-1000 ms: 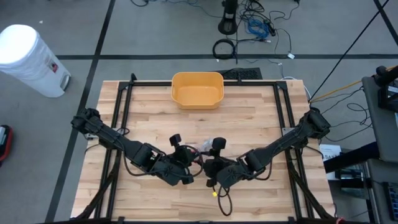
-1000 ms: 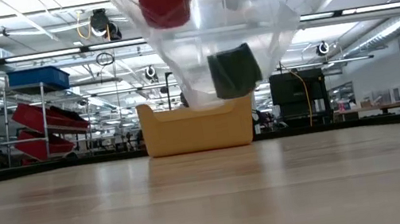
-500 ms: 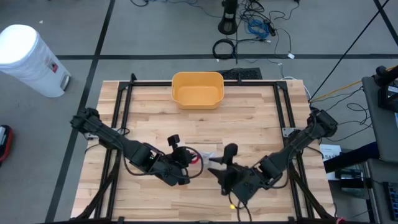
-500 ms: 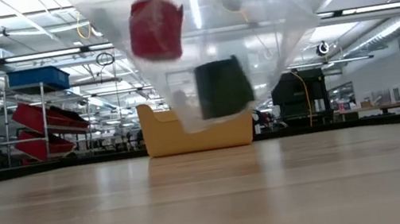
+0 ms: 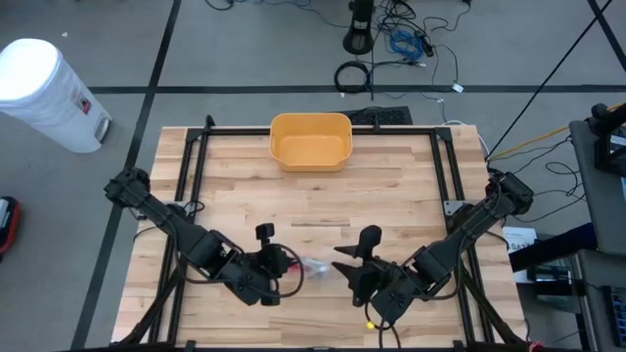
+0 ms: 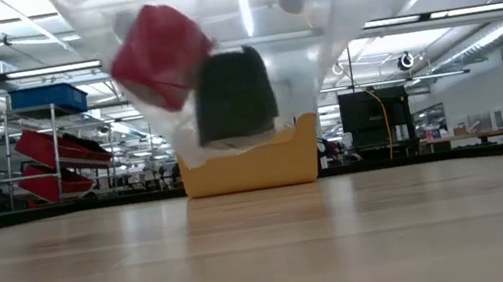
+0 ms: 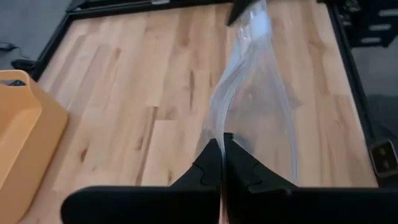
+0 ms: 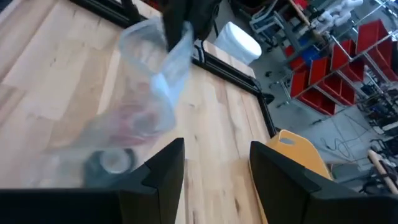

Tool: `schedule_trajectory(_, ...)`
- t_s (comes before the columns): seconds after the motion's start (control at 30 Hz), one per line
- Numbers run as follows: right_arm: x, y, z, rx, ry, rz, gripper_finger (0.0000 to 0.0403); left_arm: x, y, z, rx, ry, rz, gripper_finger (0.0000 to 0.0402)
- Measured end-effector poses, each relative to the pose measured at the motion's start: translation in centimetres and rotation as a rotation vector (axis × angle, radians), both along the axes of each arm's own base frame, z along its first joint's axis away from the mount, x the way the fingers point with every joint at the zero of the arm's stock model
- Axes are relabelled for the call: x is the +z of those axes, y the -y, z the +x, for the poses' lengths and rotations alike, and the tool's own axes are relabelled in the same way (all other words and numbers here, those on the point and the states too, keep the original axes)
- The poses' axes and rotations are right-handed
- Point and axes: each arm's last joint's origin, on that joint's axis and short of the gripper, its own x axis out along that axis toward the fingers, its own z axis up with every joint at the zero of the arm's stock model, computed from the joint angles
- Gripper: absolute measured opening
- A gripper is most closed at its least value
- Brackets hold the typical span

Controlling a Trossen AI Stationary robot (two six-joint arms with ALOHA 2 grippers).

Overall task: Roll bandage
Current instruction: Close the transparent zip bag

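A clear plastic bag (image 5: 315, 266) hangs above the near middle of the table, with my left gripper (image 5: 286, 264) shut on it. A red roll (image 6: 160, 56) and a dark roll (image 6: 234, 93) lie in its sagging lower end. The right wrist view also shows the bag (image 8: 146, 99) and the dark roll (image 8: 112, 162). My right gripper (image 8: 214, 168) stands open just to the right of the bag, nothing between its fingers. My left gripper pinches the bag's upper edge (image 7: 225, 132) between its two shut fingers (image 7: 211, 163), which slant down toward the table's right. The bag hangs below them, clear of the table, with the two rolls at its bottom (image 6: 220, 136).
A yellow bin (image 5: 310, 140) stands at the table's far middle. Black frame rails (image 5: 191, 166) run along the table's left and right sides. A white can (image 5: 44, 93) stands on the floor beyond the far left corner. Bare wood lies between the bin and the arms.
My right gripper has drawn away from the bag toward the table's near right. My left gripper has carried the bag toward the near left. The bag has swung, and its two rolls have sunk and tipped leftward in the low view.
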Motion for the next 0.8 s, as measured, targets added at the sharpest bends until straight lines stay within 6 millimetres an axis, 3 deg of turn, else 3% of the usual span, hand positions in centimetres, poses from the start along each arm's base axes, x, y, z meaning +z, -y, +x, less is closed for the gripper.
schedule_trajectory(0.2, 0.0, -0.1, 0.6, 0.119, -0.041, 0.101, 0.0169, -0.2, 0.0, -0.3, -0.011, -0.036, 0.02, 0.0)
schedule_trajectory(0.37, -0.1, 0.7, 1.2, 0.097, -0.04, 0.124, 0.0169, -0.3, 0.1, -0.3, -0.028, -0.047, 0.002, 0.0)
schedule_trajectory(0.8, 0.2, 1.0, 2.3, 0.235, -0.05, 0.309, 0.0169, -0.3, 0.1, -0.3, -0.035, -0.053, -0.006, 0.0)
